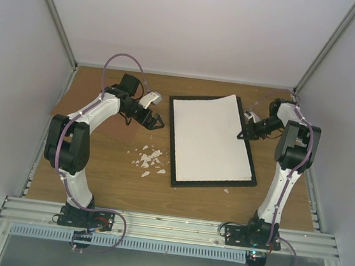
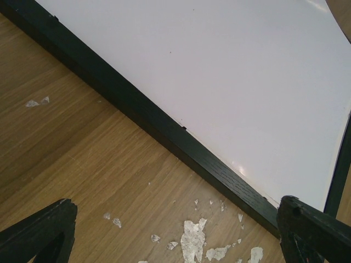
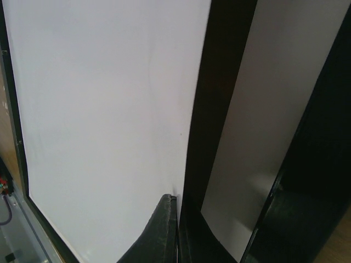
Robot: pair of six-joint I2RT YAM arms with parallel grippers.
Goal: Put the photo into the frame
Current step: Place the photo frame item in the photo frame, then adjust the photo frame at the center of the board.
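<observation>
Rail (image 1: 167,225), wooden table (image 1: 115,177), flakes (image 1: 149,158); left end effector (image 1: 157,123) open, right end effector (image 1: 241,136) pinching photo (image 1: 209,136).

Noted wooden tabletop (image 1: 107,183), oak-look grain, filling the middle of the top view. Logged a cluster of white flakes (image 1: 149,159) left of centre: torn, irregular, flat on the wood. Seen again along the bottom edge of the left wrist view. Found a lone fleck (image 1: 226,190) lower right of centre. Marked two small scraps (image 2: 37,102) at left in the left wrist view, well apart from the cluster. Recorded aluminium rail (image 1: 173,225) across the bottom, slotted grey strip (image 1: 164,247) just below it. Noted plain white walls (image 1: 196,26) at top and both sides, with metal struts (image 1: 53,13) slanting in the upper corners.
</observation>
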